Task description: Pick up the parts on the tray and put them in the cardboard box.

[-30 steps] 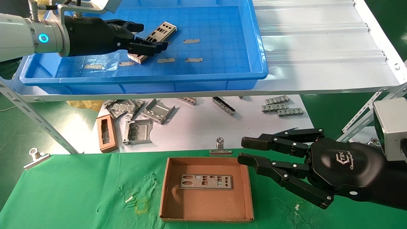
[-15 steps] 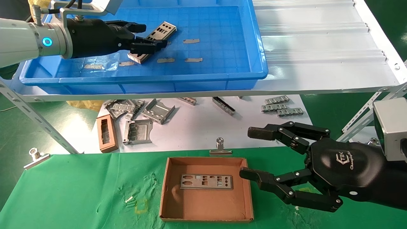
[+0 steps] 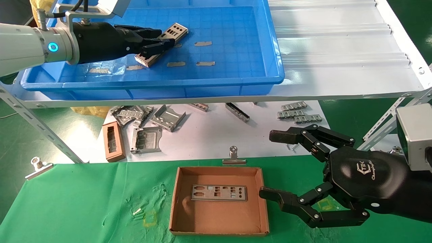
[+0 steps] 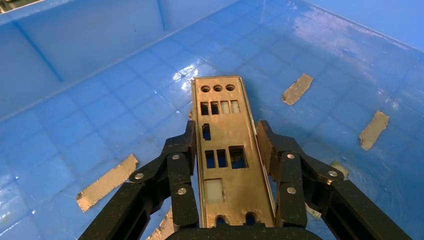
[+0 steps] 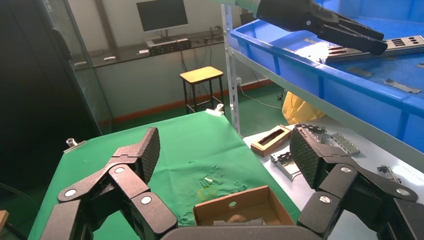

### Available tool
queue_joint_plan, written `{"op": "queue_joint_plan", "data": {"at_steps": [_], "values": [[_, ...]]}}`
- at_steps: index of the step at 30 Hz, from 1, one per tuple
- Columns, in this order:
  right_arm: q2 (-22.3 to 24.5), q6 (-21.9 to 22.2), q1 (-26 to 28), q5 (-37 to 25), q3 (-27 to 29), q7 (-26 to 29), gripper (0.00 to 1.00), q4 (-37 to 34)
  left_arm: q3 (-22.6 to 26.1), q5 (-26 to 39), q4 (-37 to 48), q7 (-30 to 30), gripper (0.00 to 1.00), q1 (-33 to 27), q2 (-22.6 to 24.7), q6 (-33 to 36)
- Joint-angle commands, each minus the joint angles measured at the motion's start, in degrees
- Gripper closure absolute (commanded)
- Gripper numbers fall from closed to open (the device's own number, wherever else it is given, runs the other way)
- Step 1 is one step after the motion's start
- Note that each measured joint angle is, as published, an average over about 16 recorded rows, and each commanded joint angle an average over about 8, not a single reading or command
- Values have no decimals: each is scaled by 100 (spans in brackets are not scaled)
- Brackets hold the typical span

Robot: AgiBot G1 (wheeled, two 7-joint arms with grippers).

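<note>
- While my left gripper point(image 4: 225, 150) reaches into the large shallow bright-blue plastic tray point(image 3: 216, 81) on the upper white shelf point(image 3: 337, 50), I judge the step in hand to be the pick of the second part.
- From the left wrist view, the thin silver-grey punched metal plate point(image 4: 222, 145) lies between the two black fingers point(image 4: 177, 165); they sit narrowly at its long edges, apparently touching. I cannot confirm that it is lifted off the tray floor; the head view suggests the plate is tilted.
- One matching silver-grey plate point(image 3: 218, 192) already lies flat in the small shallow brown cardboard box point(image 3: 219, 229), which rests on the green cloth point(image 3: 84, 202) below the shelf.
- My right gripper point(image 3: 275, 165) hangs just beside the right wall of that box, fingers spread wide and holding nothing.
- Next move, in my judgement: confirm a firm pinch, raise the plate clear of the tray rim, then carry it forward and down to the box. The thin edges could slip from the pads.
- Beige tape scraps point(image 3: 203, 43) lie on the tray floor, near the plate but apart from it.
- Bent grey metal brackets point(image 3: 146, 139) and a small brown frame-like block point(image 3: 113, 141) lie on the lower white surface; they are not part of this job.
- Legible marking: a pale logo with lettering shows on the right gripper body point(image 3: 366, 168); the text is too small for me to read with confidence. No other writing is readable.
</note>
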Motion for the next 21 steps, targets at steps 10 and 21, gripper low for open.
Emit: {"op": "queue_joint_plan", "data": {"at_steps": [10,21], "values": [[0,0,0,0,0,0,0,0,-38,-53,-37,94,100,-59,-17,-44],[0,0,0,0,0,0,0,0,-115,-165,-87,163,100,-268,-153,234]]}}
